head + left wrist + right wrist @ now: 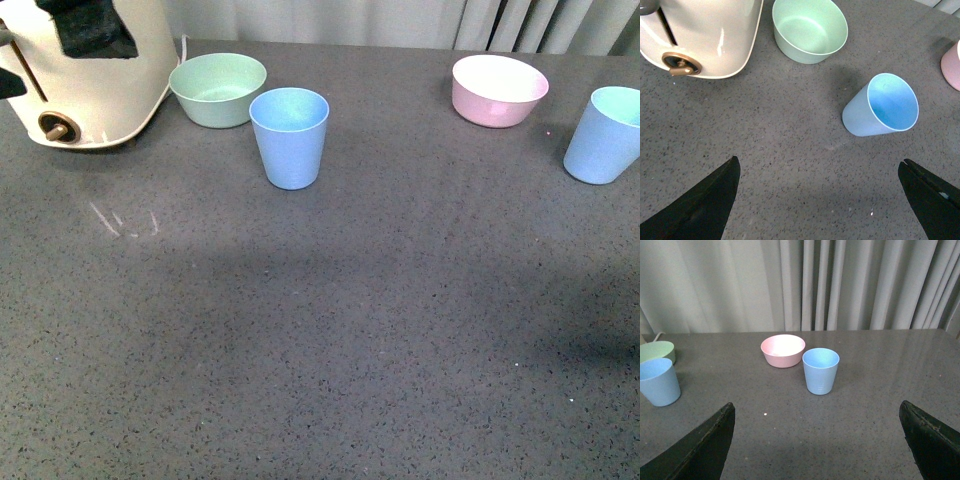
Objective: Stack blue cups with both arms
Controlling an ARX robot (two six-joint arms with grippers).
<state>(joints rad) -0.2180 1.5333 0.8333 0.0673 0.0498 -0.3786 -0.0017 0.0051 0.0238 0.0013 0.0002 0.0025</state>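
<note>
Two light blue cups stand upright and apart on the dark grey table. One blue cup [290, 137] is at the back left centre, next to the mint-green bowl; the left wrist view shows this cup [881, 106] beyond my open left gripper [820, 172]. The other blue cup [604, 134] stands at the far right edge; in the right wrist view it [820, 370] is ahead of my open right gripper [817, 415], in front of the pink bowl. Neither gripper holds or touches anything. Only my left arm shows in the front view.
A cream toaster [85, 70] sits at the back left corner. A mint-green bowl [217, 89] stands beside it and a pink bowl [498, 89] at the back right. Grey curtains [800, 285] hang behind the table's far edge.
</note>
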